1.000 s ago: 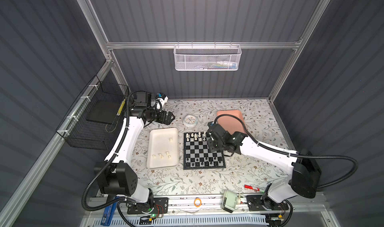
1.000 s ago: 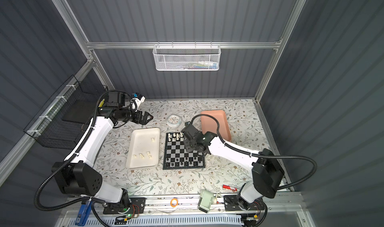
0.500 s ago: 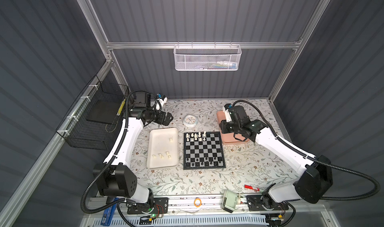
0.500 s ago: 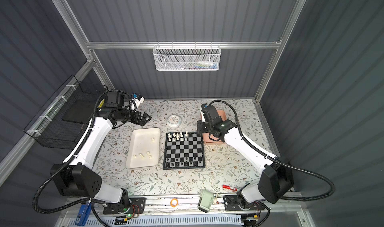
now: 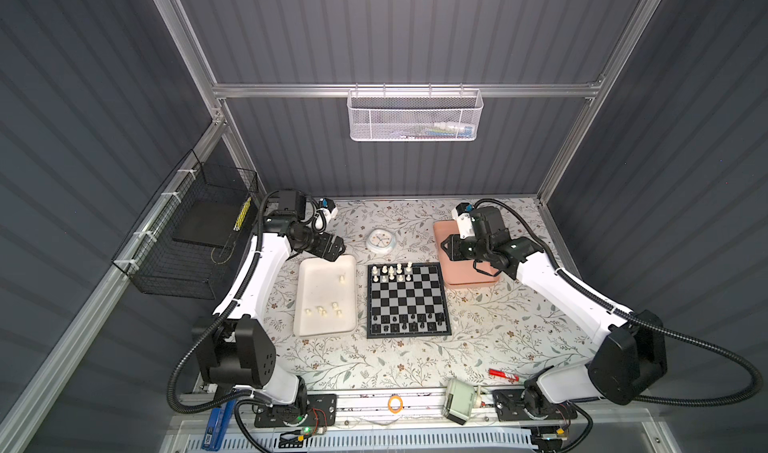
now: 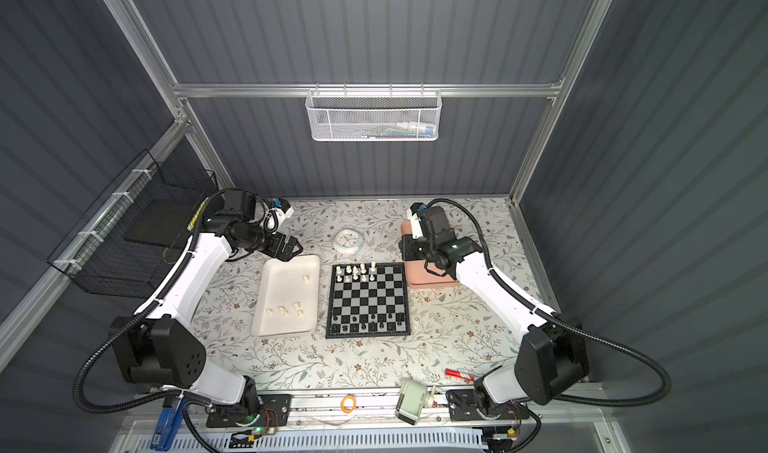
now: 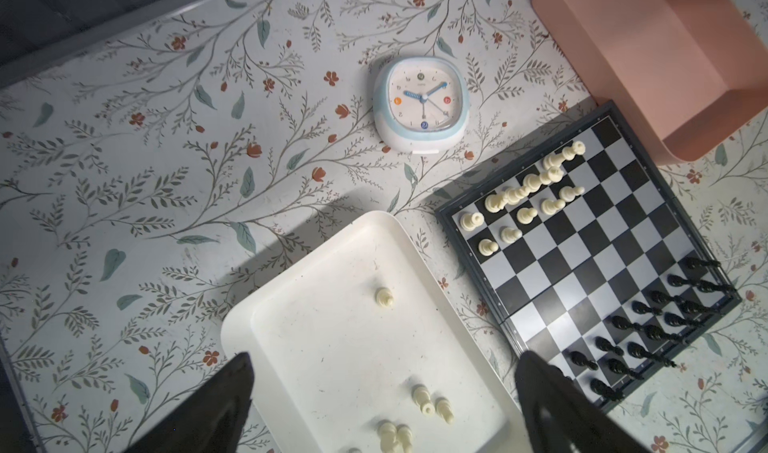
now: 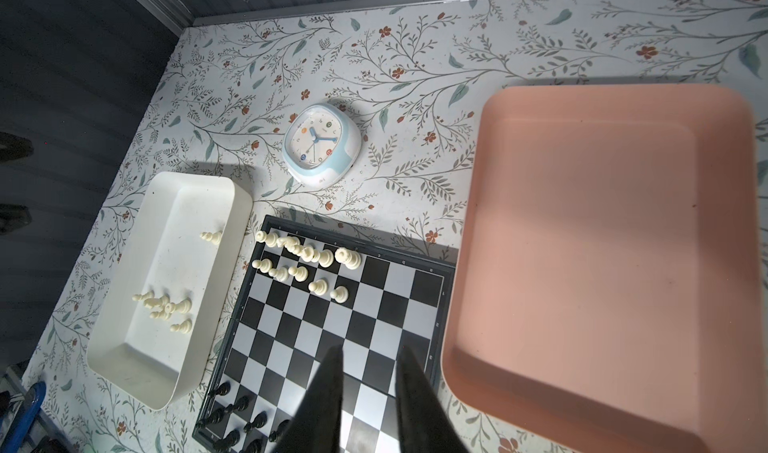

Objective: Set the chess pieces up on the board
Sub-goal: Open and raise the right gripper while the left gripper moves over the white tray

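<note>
Both grippers seemingly empty: right gripper (image 5: 448,250) withdrew, narrowly parted; left gripper (image 5: 332,250) spread.

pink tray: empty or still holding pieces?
Empty. The right wrist view shows the pink tray's bare floor with no chess pieces in it.

The board (image 7: 590,239) shows smooth, faintly glossy checks, and the chess pieces (image 7: 528,189) look like shiny moulded plastic. The white tray (image 7: 332,347) and pink tray (image 8: 602,243) look like matt plastic, the white one scuffed. The tabletop (image 7: 166,181) has a matt printed floral surface.
</note>
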### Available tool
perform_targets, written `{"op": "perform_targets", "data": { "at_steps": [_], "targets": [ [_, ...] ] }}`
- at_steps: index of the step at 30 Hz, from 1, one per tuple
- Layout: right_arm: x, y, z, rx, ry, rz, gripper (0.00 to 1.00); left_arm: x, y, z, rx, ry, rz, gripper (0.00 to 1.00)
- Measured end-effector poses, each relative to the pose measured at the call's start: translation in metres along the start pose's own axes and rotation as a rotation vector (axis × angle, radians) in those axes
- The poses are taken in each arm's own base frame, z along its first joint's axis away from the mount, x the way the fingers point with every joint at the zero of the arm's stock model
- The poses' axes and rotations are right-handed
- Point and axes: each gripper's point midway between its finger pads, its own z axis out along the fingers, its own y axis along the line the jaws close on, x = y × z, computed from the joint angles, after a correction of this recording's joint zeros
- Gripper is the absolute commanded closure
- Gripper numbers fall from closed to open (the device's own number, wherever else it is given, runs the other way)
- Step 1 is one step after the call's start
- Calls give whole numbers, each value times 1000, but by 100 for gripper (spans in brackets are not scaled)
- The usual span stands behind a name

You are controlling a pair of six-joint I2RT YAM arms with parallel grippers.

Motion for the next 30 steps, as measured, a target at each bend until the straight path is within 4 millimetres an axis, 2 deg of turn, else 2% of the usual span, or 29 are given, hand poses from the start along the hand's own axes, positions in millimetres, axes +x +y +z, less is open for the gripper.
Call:
{"op": "perform_targets", "data": {
  "at_steps": [8,18,24,30],
  "targets": [
    [4,-17,9,0,-3,62,70,20,5,28,-1,51,-6,1],
    [-3,-33,10,19,-43,105,77,39,17,61,-18,117,-11,2],
    [-2,-38,12,25,-48,111,77,60,16,71,-23,163,-21,7],
    [0,-40,15,26,-46,112,77,59,17,72,-31,154,-18,11]
  ]
}}
